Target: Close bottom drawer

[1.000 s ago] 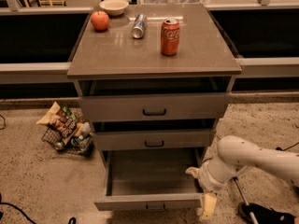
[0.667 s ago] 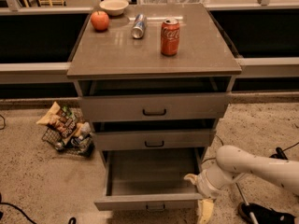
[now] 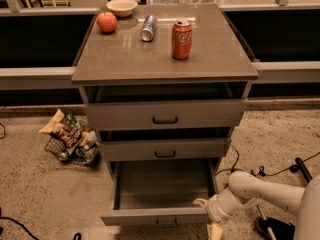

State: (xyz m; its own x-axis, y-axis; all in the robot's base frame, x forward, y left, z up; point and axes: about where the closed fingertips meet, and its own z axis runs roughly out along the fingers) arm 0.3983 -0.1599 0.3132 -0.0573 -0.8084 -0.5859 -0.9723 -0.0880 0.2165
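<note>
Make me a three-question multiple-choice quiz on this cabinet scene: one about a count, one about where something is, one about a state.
1. How many cans are on the cabinet top? A) one B) two C) four
2. Where is the gripper? A) over the cabinet top B) on the floor left of the cabinet C) by the bottom drawer, at its front right corner
3. The bottom drawer is: A) pulled far out B) fully shut C) removed

Answers: 1 B, a red can stands and a silver can lies there; 2 C, the gripper sits at that corner; 3 A, its tray floor is exposed.
</note>
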